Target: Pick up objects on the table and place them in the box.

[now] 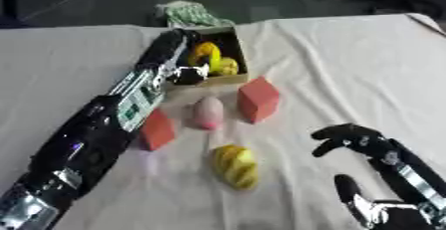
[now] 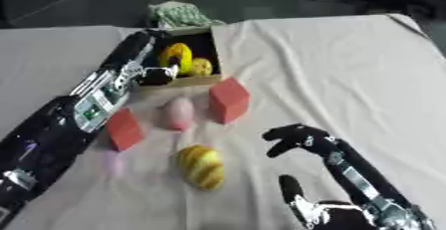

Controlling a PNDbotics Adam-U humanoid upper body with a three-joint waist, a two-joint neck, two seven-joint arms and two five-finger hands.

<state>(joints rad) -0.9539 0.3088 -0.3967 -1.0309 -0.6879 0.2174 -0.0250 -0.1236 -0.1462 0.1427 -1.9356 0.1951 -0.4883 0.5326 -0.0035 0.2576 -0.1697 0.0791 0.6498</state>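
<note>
A small cardboard box (image 1: 241,50) stands at the far middle of the table, with two yellow things (image 1: 209,55) inside it. My left arm stretches up from the lower left, and its hand (image 1: 177,42) lies over the box's left wall. In front of the box lie a red block (image 1: 259,99), a pink egg-shaped thing (image 1: 208,112) and a yellow striped thing (image 1: 235,167). A second red block (image 1: 158,129) is partly hidden by my left forearm. My right hand (image 2: 300,139) hovers open at the lower right, holding nothing, right of the yellow striped thing.
A green and white patterned thing (image 1: 187,12) lies just behind the box. A pale cloth (image 1: 348,64) covers the table, with bare cloth to the right of the red block. The table's far edge runs just behind the box.
</note>
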